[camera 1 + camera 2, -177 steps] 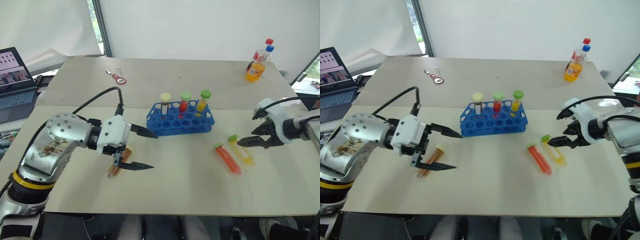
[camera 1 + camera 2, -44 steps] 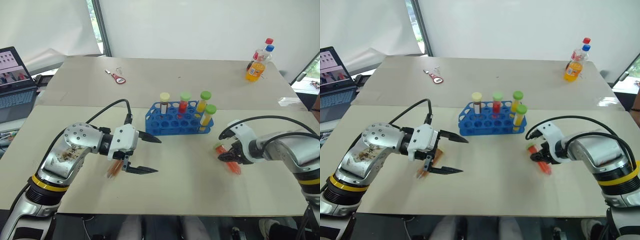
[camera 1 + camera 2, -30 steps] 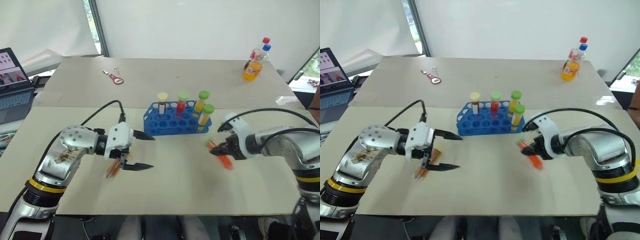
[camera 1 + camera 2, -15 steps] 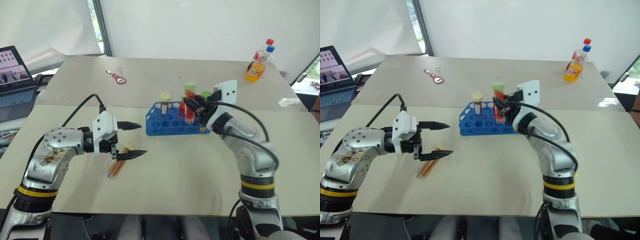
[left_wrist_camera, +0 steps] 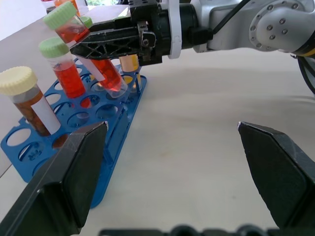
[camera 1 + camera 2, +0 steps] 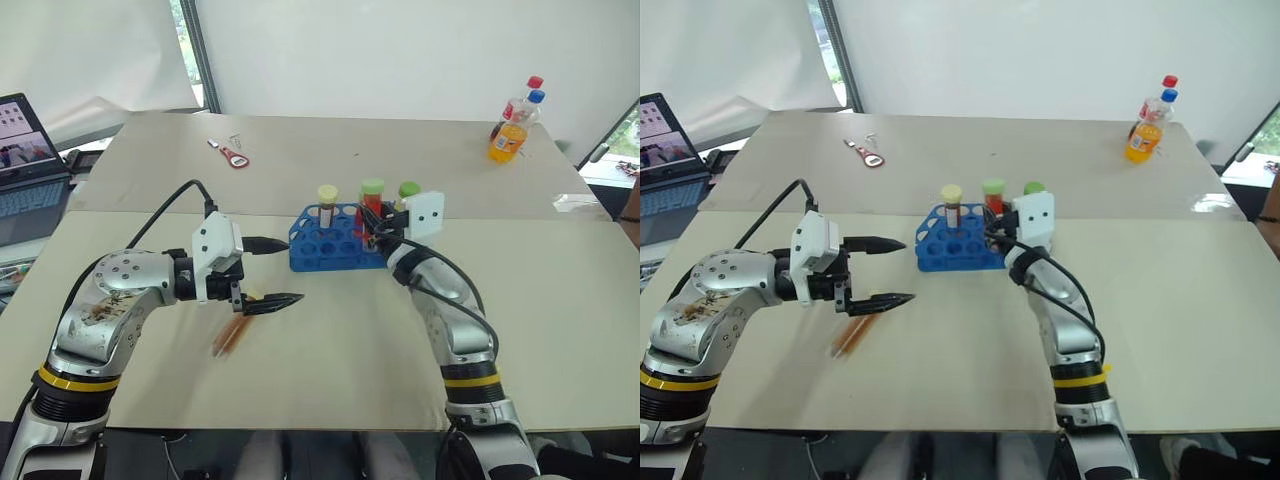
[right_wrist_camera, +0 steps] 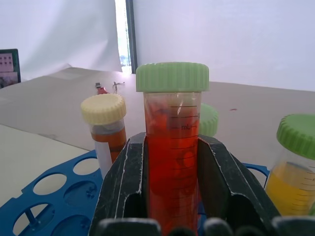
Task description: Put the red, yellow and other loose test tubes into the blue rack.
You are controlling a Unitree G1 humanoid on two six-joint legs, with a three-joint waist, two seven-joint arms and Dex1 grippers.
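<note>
Red liquid fills the green-capped test tube (image 7: 172, 147) clamped between the closed fingers of the right gripper (image 6: 378, 222), which now sits at the centre of the head view, over the blue rack (image 6: 325, 250). A second and a half ago this gripper was low on the cream table (image 6: 560, 330) at centre right, closing on the tube where it lay; since then it has lifted the tube and swung it left to the rack. The left wrist view shows the tube tilted, its tip just above the rack's holes, so seating it appears to be the step in hand. Four capped tubes (image 5: 29, 101) already stand upright in the rack. At centre left, the left gripper (image 6: 258, 272) hovers with fingers spread wide and empty, above an orange tube (image 6: 229, 337) lying loose on the table, still to be racked.
</note>
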